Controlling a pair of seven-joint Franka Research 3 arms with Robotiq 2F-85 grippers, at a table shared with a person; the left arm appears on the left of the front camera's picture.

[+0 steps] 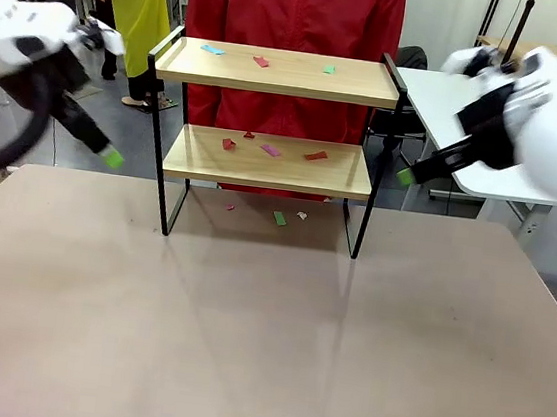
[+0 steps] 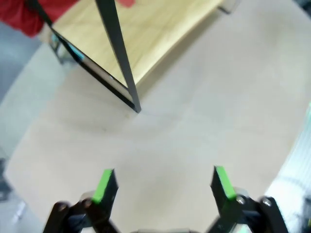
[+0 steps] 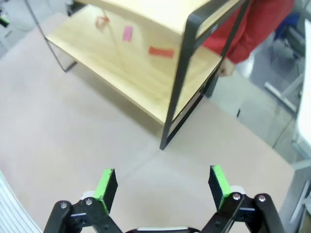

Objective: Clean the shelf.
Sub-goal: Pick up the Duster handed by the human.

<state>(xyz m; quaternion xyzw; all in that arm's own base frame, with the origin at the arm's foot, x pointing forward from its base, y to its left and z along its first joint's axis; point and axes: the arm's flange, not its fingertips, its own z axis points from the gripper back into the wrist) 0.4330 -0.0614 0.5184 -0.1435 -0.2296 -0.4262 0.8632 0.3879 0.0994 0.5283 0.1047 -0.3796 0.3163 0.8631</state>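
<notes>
The shelf [image 1: 284, 73] is seen standing at the far middle of the table [image 1: 263, 348], in front of a person in red [image 1: 296, 9]. On its top board a blue scrap [image 1: 212, 49], a red scrap [image 1: 261, 62] and a green scrap [image 1: 329, 69] are laid apart. On the lower board a purple scrap [image 1: 271, 150] is flanked by red ones, and more bits are scattered on the table beneath. The left gripper [image 2: 164, 182] is held in the air off the shelf's left side, jaws spread wide, nothing grasped. The right gripper [image 3: 164, 180] is held likewise off the right side, released and empty.
</notes>
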